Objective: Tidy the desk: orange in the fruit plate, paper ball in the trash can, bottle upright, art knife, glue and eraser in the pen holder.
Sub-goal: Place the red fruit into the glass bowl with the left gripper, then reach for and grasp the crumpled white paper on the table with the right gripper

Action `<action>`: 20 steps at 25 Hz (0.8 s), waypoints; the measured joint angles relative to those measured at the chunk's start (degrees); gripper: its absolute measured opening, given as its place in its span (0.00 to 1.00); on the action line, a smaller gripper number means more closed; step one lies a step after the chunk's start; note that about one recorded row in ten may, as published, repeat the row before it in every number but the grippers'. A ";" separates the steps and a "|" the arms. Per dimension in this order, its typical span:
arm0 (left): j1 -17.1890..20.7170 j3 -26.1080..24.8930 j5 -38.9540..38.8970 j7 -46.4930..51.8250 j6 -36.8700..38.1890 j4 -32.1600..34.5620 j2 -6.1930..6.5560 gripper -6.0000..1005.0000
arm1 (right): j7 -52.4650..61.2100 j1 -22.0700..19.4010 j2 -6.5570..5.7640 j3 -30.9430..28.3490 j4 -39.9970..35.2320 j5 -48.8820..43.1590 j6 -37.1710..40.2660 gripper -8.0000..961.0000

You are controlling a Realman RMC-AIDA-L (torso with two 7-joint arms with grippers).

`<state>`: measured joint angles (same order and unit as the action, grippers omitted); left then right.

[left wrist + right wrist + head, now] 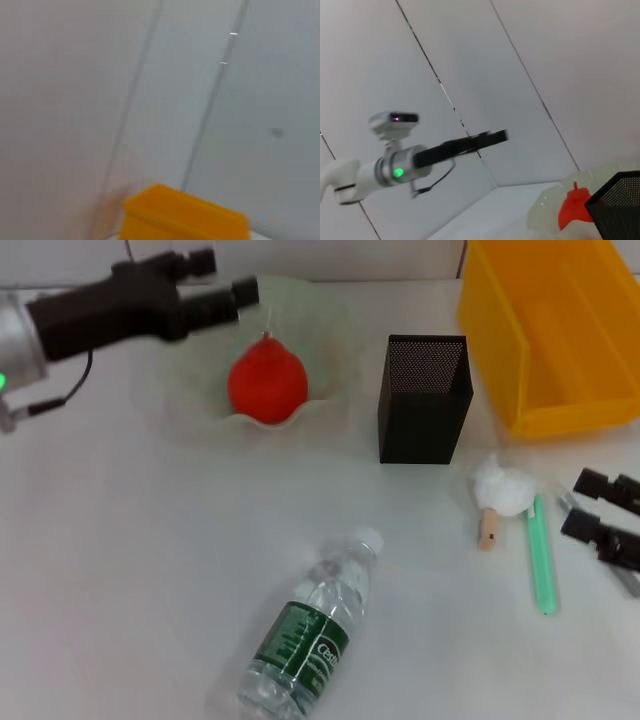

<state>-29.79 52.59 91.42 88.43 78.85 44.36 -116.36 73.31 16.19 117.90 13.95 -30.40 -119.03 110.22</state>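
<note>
- Two grippers are in view: the left gripper (228,285) hangs above the far left part of the table (120,570), at the far rim of the fruit plate (330,405), its jaws apart and holding nothing.
- The orange (266,380) sits inside the fruit plate, just beside and below those jaws, not touching them.
- The right gripper (600,510) hovers above the right edge of the table, jaws apart and empty.
- Near it lie the paper ball (503,490), a small tan stick (488,528) touching the ball, and a green pen-like tool (542,555).
- The pen holder (423,400) stands upright between the fruit plate and the trash can (550,330), which fills the far right corner.
- The bottle (305,635) lies on its side near the front edge, cap pointing toward the pen holder.
</note>
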 joint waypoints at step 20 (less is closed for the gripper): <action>4.97 1.34 14.38 -6.73 22.43 -2.62 -1.62 0.85 | 58.84 13.04 -0.26 25.32 -58.10 -18.63 3.33 0.85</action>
<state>-24.82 53.93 105.80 81.69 101.28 41.75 -117.98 132.15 29.23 117.64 39.27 -88.51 -137.66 113.55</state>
